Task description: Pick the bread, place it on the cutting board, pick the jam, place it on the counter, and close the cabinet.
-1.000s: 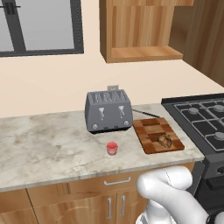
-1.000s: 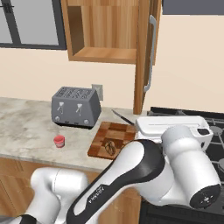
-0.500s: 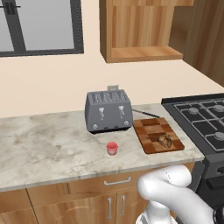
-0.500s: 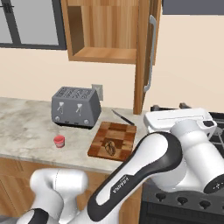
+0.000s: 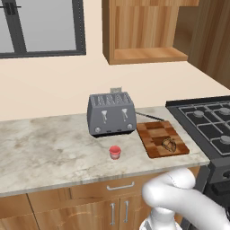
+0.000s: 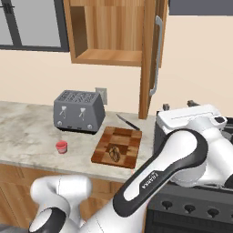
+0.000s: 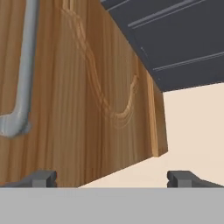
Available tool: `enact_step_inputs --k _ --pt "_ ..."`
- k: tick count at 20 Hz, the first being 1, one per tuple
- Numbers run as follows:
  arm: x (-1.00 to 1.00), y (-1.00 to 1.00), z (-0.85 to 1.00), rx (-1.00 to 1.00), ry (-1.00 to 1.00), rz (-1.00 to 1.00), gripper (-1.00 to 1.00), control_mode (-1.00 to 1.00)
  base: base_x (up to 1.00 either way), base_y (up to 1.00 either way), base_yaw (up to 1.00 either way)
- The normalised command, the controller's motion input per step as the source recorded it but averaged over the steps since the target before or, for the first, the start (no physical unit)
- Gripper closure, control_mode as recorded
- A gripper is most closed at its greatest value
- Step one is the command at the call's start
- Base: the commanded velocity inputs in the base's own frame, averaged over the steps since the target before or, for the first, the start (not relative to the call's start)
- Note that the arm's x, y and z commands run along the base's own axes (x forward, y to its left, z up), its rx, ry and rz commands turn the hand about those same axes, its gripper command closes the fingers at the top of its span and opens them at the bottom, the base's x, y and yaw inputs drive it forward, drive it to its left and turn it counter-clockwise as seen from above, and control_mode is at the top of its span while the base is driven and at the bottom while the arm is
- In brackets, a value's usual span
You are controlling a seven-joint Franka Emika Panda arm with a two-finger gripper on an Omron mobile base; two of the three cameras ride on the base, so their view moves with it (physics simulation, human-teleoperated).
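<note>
Marbled counter (image 5: 49, 148) carries jam (image 5: 115, 152) and board (image 5: 161, 138) with bread (image 5: 169, 144); the arm has swung right, its empty, wide-open gripper (image 7: 112, 178) now facing the cabinet (image 7: 87, 87) door, awaiting closing.

The arm (image 6: 182, 159) bends up and to the right, its end effector (image 7: 111, 178) raised with both fingertips (image 7: 41, 178) spread wide apart, gripping nothing
</note>
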Motion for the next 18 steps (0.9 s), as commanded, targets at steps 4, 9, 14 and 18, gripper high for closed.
enact_step_inputs --k 4,9,14,18 --pt "0.33 -0.19 0.0 0.01 -0.02 0.14 -1.0 -1.0 0.0 0.0 0.0" --pt "0.15 -0.05 0.0 0.0 -0.02 0.15 -1.0 -1.0 0.0 0.0 0.0" --pt "0.05 0.0 0.0 0.0 0.0 0.14 -1.0 -1.0 0.0 0.0 0.0" --pt "0.06 0.0 0.0 0.0 0.0 0.11 -1.0 -1.0 0.0 0.0 0.0"
